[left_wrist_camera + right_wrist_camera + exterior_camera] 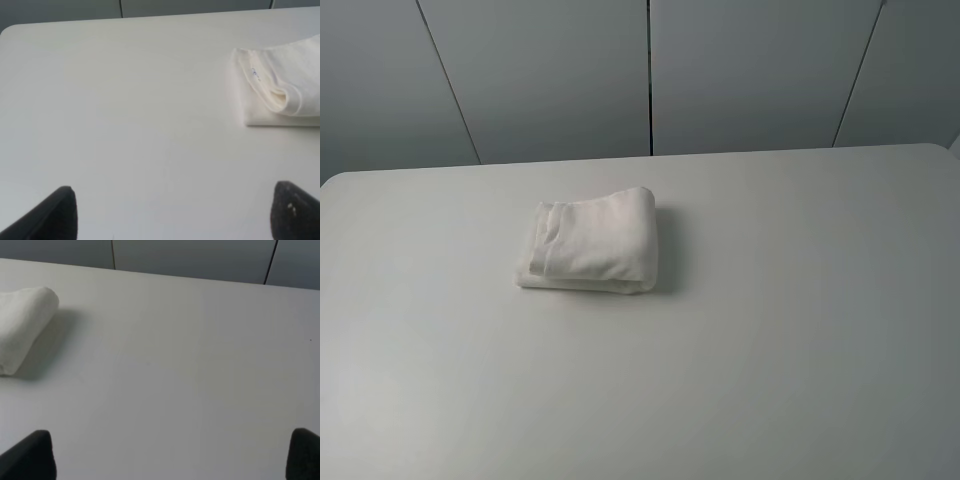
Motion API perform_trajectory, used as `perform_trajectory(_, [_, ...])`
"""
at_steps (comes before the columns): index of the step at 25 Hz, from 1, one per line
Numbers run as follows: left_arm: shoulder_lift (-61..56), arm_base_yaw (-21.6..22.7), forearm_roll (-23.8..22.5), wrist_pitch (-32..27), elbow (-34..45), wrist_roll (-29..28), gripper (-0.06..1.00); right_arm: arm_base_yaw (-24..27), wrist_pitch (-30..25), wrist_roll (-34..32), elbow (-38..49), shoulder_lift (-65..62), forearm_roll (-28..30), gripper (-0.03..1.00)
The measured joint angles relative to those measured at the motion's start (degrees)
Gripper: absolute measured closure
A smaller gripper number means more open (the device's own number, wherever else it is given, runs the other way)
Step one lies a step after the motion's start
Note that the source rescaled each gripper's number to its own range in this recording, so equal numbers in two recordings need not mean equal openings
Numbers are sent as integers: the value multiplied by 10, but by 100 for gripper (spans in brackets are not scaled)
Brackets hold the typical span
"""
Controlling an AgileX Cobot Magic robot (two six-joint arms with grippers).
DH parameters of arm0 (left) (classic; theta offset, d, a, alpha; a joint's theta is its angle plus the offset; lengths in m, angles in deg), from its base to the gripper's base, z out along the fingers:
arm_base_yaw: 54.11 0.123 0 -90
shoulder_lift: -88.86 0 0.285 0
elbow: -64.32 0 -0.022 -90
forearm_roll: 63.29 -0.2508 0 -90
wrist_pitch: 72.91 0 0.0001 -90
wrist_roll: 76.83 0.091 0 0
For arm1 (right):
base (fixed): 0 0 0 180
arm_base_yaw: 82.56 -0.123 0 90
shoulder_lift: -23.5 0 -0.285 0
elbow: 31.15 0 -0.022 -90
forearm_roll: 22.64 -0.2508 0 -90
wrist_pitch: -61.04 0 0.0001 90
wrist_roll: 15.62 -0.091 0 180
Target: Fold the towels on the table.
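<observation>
Towel first: the off-white terry cloth towel (590,241) lies folded in a compact bundle on the large plain white matte table (800,330), a little left of centre. I judge it soft, light and limp (apt to sag and unroll if lifted by one layer), so a hemmed edge near the small printed label (255,74) seems the best hold. Left gripper (170,212) and right gripper (172,455) are both spread wide, holding nothing, well apart from it. Only the grey panelled wall (550,70) stands behind; nothing blocks the way.

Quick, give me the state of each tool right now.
Left tool: open, holding nothing, above bare table, apart from the folded towel.
Right tool: open, holding nothing, clear of the towel.
</observation>
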Motion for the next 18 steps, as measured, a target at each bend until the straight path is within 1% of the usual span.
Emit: perform_trajectory(18, [0,0,0,0,0,0,-4,0,0,0,0,0,0,-3])
